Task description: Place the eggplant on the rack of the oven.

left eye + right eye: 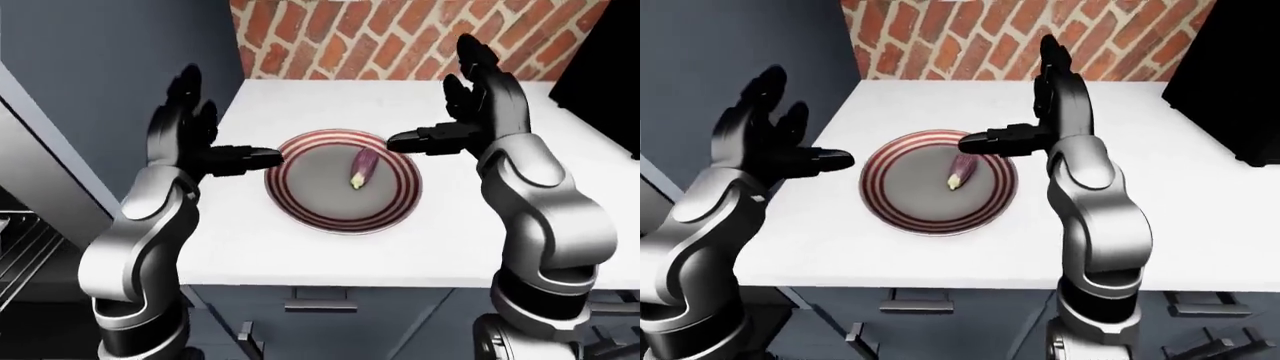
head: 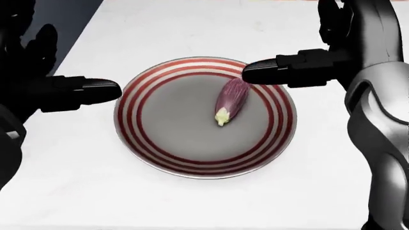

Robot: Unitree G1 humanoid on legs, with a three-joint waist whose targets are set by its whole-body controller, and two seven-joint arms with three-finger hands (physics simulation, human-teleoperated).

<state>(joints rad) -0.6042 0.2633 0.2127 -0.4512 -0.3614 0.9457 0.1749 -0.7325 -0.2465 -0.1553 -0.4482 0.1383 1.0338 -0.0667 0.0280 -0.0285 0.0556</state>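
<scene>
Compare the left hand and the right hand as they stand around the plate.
The left hand hangs just outside the plate's left rim, while the right hand reaches over the right rim. The right hand's thumb tip sits close above the eggplant; the left hand's thumb tip points at it from well away. Both are open, palms facing inward, holding nothing.

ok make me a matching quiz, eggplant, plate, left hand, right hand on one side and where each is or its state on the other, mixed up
1. eggplant
2. plate
3. left hand
4. right hand

a. open, left of the plate
b. on the white counter, red rings round its rim
c. open, finger pointing over the plate's right rim
d. lying on the plate

Pairs: 1-d, 2-b, 3-a, 4-c
</scene>
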